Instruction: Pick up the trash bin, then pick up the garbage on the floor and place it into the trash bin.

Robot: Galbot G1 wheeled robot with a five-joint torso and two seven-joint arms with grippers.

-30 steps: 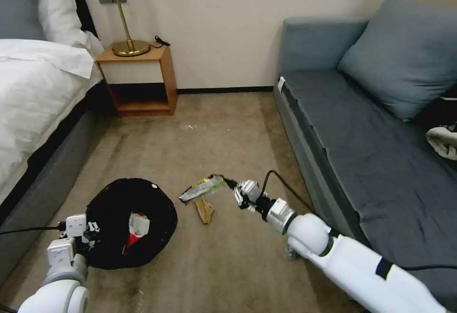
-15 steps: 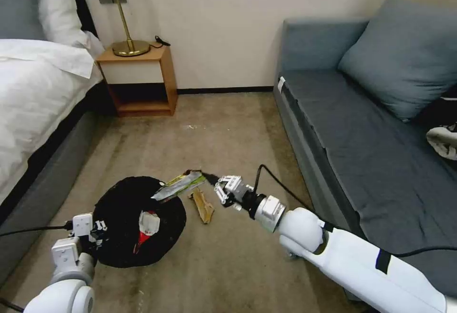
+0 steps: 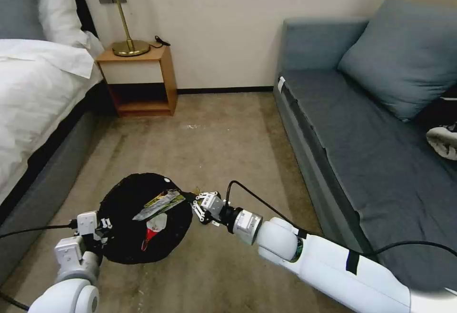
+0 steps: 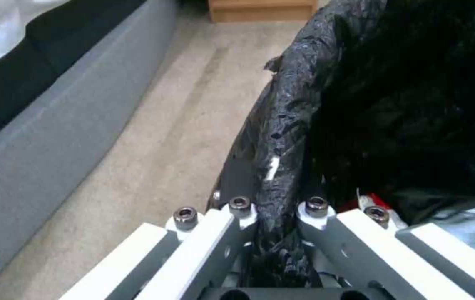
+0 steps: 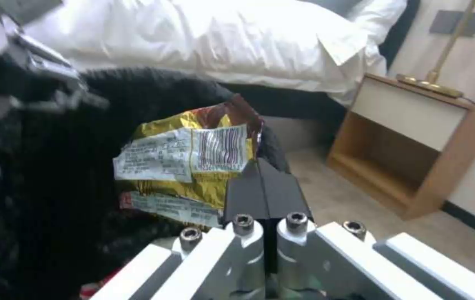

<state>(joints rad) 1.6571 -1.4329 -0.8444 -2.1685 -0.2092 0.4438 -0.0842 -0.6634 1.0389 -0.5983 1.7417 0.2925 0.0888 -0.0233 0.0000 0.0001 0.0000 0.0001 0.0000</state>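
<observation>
Right gripper reaches in from the sofa side, its black fingertips pressed together on one end of the flat yellow-silver snack wrapper, pinching it. In the right wrist view the same wrapper stands out from the closed fingers with its barcode side showing, and the black liner lies behind and under it. From the head view the wrapper hangs over the mouth of the trash bin, reaching from the bin's rim on the sofa side toward its middle.

Left gripper holds the bin at the rim on the bed side; in the left wrist view its fingers are clamped on a fold of the crinkly black bag at the rim. The bin sits low over the carpet between the bed and the sofa.

Inside the bin, on the black liner, lies the crumpled red-and-white wrapper, just under the held wrapper's free end. A small scrap of it also shows beside the left fingers in the wrist view
</observation>
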